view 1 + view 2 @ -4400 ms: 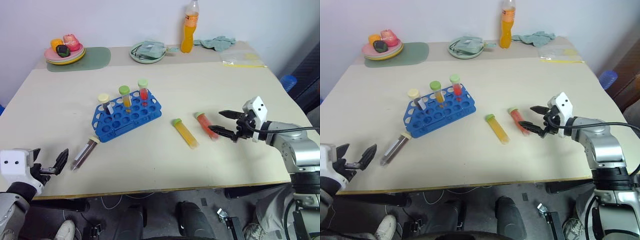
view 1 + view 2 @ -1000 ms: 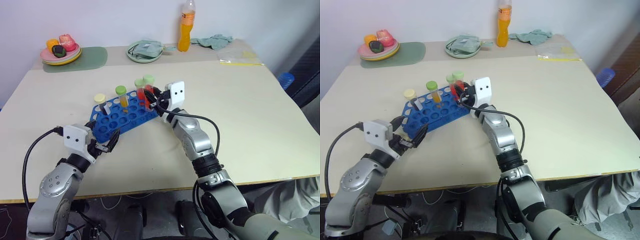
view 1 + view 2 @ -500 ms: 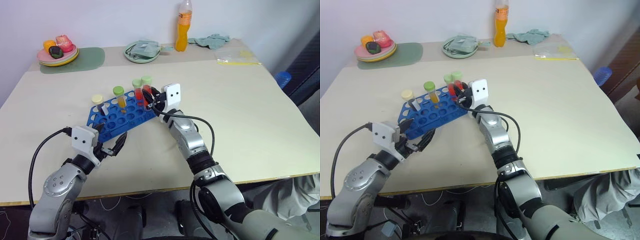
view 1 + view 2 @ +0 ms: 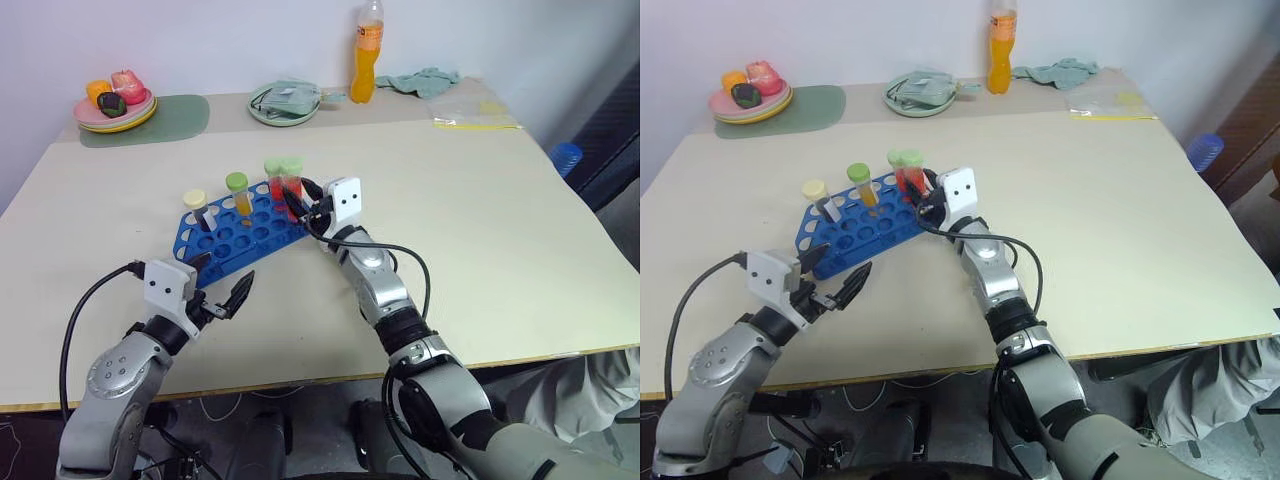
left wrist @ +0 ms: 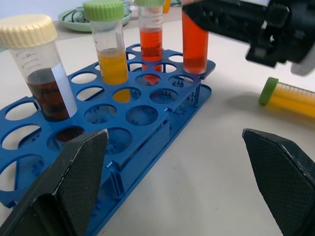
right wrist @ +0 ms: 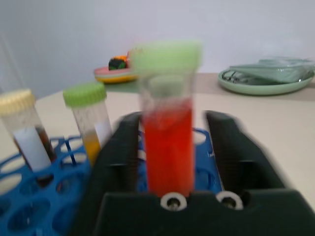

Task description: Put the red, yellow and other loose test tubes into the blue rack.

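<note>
The blue rack (image 4: 232,238) stands left of the table's middle. It holds a cream-capped dark tube (image 5: 40,73), a green-capped yellow tube (image 5: 109,51) and a red tube (image 5: 150,37). A second red tube (image 5: 195,46) stands in the rack's corner hole. My right gripper (image 4: 298,202) is open around this tube, and a gap shows beside one finger (image 6: 231,147). A yellow tube (image 5: 290,98) with a green cap lies on the table beside the rack. My left gripper (image 4: 218,280) hovers open just in front of the rack, holding nothing.
Along the far edge stand an orange drink bottle (image 4: 365,55), a green plate with cloth (image 4: 288,102) and a plate of toy food (image 4: 113,105) on a green mat. A plastic bag (image 4: 478,112) lies far right. The table's right half is bare.
The red tube in my right gripper has sunk into the rack's corner hole, and the fingers have parted from it. My left gripper has stayed open in front of the rack.
</note>
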Robot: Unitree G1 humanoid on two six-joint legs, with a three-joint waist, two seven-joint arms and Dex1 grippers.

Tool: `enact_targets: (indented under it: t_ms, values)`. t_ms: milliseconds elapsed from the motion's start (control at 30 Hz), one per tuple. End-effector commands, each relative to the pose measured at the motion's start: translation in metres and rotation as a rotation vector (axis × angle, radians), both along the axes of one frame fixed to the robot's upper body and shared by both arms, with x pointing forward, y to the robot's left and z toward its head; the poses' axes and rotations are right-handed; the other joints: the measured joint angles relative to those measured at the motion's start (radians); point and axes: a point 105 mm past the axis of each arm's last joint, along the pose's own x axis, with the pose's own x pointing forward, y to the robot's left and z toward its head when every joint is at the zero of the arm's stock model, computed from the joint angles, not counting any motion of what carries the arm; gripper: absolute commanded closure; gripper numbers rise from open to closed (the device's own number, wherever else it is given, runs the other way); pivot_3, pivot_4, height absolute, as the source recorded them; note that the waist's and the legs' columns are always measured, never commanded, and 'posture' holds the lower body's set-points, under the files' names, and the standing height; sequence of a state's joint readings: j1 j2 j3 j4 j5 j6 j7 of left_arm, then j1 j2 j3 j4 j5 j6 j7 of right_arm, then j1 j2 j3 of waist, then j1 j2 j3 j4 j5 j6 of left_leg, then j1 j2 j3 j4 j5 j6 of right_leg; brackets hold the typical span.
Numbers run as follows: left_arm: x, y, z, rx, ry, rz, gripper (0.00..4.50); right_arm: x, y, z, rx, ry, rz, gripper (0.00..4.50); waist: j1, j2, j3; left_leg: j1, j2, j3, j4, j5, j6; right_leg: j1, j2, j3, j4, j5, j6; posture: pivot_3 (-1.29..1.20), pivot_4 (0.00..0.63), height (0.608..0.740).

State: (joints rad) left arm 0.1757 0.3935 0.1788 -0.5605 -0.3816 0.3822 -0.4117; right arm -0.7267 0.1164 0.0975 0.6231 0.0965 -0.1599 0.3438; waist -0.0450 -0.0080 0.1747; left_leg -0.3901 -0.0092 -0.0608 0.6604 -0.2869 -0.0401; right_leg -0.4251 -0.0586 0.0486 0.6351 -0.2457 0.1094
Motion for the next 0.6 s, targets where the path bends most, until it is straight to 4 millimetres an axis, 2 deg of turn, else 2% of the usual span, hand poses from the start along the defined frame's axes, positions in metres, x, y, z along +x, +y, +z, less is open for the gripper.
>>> enact_targets:
  t_ms: [33,67,200,300,500,600]
  values:
    - [-0.001,-0.002,0.008,0.006,-0.046,-0.009,0.00,-0.005,0.005,0.021,0.007,-0.097,0.024,0.27,0.000,0.000,0.000,0.000,0.000,0.000,0.000,0.000,0.000,0.000,0.000,0.000,0.000,0.000,0.000,0.00,0.150,0.740]
    - [-0.001,-0.001,0.007,0.005,-0.046,-0.009,0.00,-0.006,0.004,0.024,0.005,-0.111,0.025,0.02,0.000,0.000,0.000,0.000,0.000,0.000,0.000,0.000,0.000,0.000,0.000,0.000,0.000,0.000,0.000,0.00,0.150,0.740]
    - [-0.003,0.001,0.003,0.002,-0.043,-0.006,0.00,-0.007,-0.006,0.038,-0.052,-0.136,0.018,0.02,0.002,0.000,0.000,0.000,0.000,0.000,0.000,0.000,0.000,0.000,0.000,0.000,0.000,0.000,0.000,0.00,0.150,0.740]
    - [-0.005,0.003,-0.001,-0.002,-0.040,-0.003,0.00,-0.013,-0.026,0.050,-0.123,-0.057,0.064,0.02,0.005,0.000,0.000,0.000,0.000,0.000,0.000,0.000,0.000,0.000,-0.001,0.000,0.000,0.000,0.000,0.00,0.150,0.740]
    - [-0.006,-0.006,-0.005,-0.024,-0.026,-0.058,0.00,-0.047,-0.071,0.052,-0.313,0.250,0.212,0.02,0.009,0.001,0.000,-0.001,0.000,-0.001,0.000,0.000,0.000,0.000,-0.002,0.000,-0.001,0.000,0.000,0.00,0.150,0.740]
    - [-0.004,-0.016,-0.007,-0.034,-0.025,-0.101,0.00,-0.049,-0.101,0.043,-0.427,0.457,0.137,0.02,0.006,0.001,0.000,-0.001,0.000,0.000,0.000,0.000,0.001,0.000,-0.002,0.000,-0.002,-0.001,-0.001,0.00,0.150,0.740]
